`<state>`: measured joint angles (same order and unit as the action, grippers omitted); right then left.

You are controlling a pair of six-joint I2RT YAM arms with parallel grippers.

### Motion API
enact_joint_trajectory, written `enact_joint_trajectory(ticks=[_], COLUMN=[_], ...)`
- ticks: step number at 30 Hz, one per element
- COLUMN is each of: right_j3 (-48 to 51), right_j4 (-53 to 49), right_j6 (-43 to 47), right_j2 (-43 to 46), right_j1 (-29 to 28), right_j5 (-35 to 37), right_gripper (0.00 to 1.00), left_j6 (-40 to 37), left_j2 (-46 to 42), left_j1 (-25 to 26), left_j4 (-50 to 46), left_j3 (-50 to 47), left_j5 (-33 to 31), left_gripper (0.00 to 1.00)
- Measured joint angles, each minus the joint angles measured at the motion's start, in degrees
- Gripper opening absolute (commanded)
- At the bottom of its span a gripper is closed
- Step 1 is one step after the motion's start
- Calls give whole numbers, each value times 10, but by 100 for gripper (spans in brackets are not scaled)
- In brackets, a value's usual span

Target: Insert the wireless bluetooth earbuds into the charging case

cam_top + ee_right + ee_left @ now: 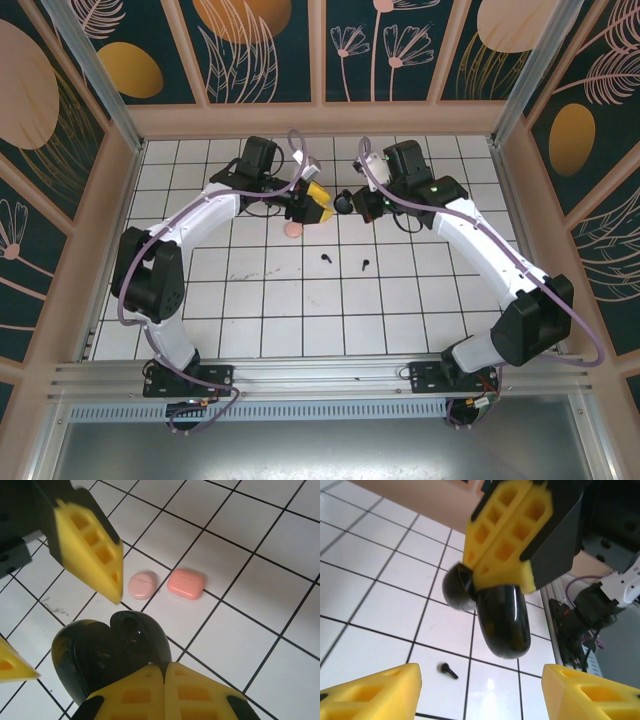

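Right claw (164, 669) clamps one black case (107, 650); left claw (480, 675) apart (two black earbuds (327, 258) (364, 265) loose)

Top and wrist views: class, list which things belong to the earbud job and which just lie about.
Job:
black case
black earbud
second black earbud

Lying about:
round pink case
oblong pink case

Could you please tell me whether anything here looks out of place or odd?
A black earbud and a second black earbud lie loose on the white tiles, outside the black charging case, which the right gripper holds open. Nothing looks spilled or damaged.
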<state>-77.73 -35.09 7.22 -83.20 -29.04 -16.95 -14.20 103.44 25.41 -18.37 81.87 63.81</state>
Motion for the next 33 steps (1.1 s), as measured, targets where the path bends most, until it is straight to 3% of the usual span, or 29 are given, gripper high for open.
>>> enact_joint_trajectory(ticks=[9,22,28,33], right_j3=[-29,-44,-45,-45], right_j4=[-16,-25,-29,-30], right_j6=[7,15,18,19], right_j2=[-39,-50,-52,-52], right_j1=[-31,-57,-62,-62], right_j5=[9,24,24,26], right_gripper=[0,0,0,0], left_j6=[-42,-53,-68,-89], left_j2=[9,31,37,50], left_j1=[0,-1,-1,-2], left_j4=[-59,-80,-97,-123], left_j3=[21,43,66,83], left_j5=[39,47,47,52], left_gripper=[64,62,54,57])
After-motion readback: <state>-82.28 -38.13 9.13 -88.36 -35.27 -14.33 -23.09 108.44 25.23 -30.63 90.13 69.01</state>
